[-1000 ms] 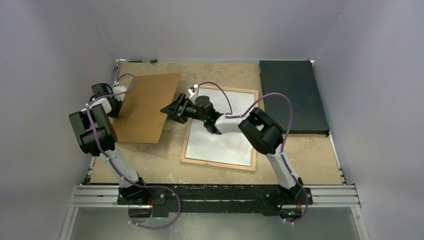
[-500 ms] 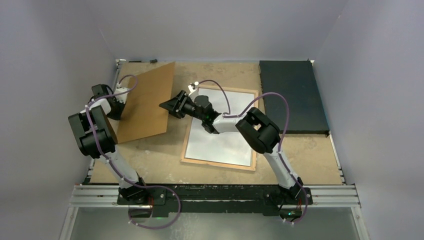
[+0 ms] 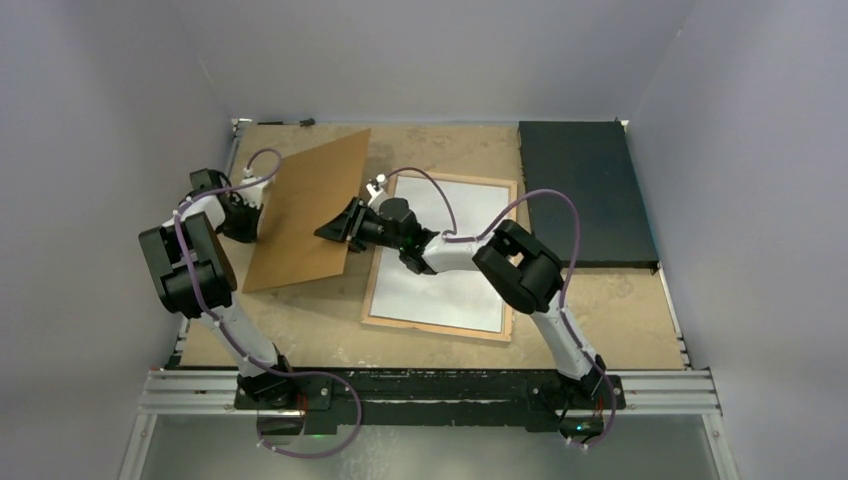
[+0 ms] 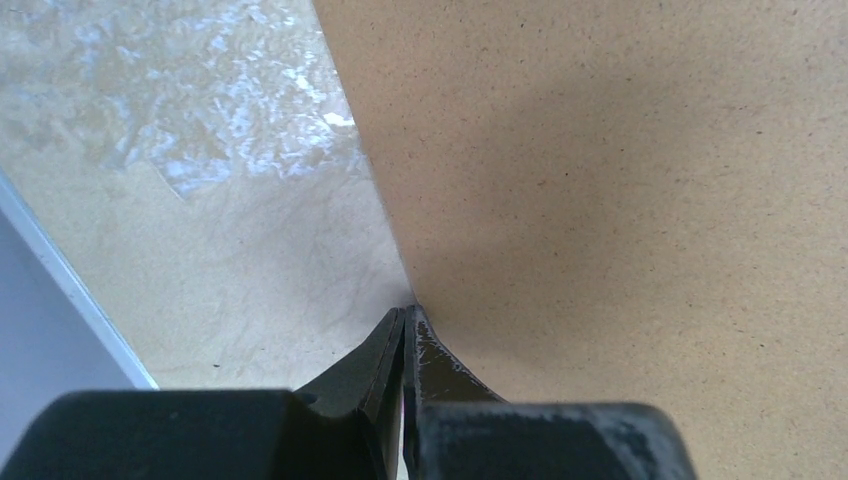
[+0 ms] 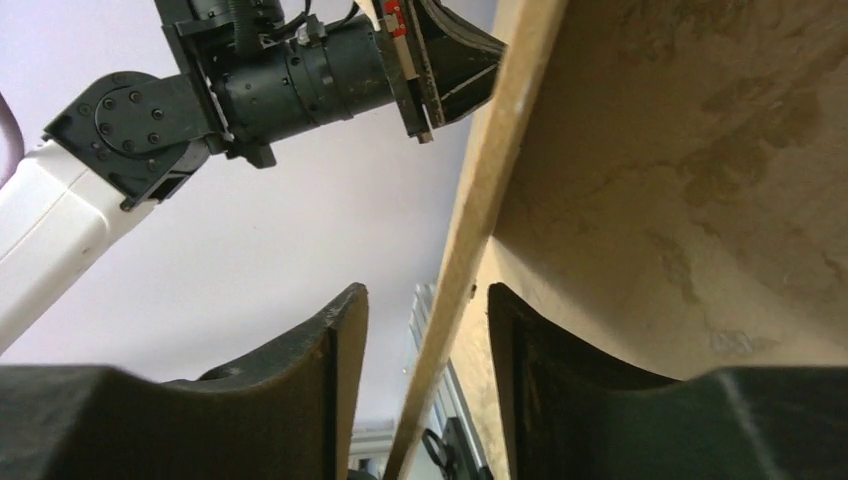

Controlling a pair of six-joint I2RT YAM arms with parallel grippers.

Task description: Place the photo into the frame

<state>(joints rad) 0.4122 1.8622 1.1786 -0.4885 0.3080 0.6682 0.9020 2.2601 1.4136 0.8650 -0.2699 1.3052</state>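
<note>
The plain brown backing board (image 3: 305, 210) is tilted up off the table at the left. My left gripper (image 3: 260, 212) is shut against its left edge, and the closed fingertips show in the left wrist view (image 4: 408, 312) with the board (image 4: 620, 180) filling the right side. My right gripper (image 3: 327, 230) is open at the board's right edge. In the right wrist view (image 5: 425, 300) the board's edge (image 5: 490, 170) runs between the spread fingers without being clamped. The frame (image 3: 372, 290) lies flat, wood side up, with a white surface (image 3: 450, 260) inside it. The photo's dark picture shows nowhere.
A black rectangular mat (image 3: 585, 190) lies at the back right, next to the frame. The right arm reaches low across the frame's upper left corner. Walls close in the table on three sides. The left arm's gripper (image 5: 440, 60) shows in the right wrist view.
The board has shifted slightly right toward the frame. My right gripper has barely moved, and the board's right edge now sits between its open fingers.
</note>
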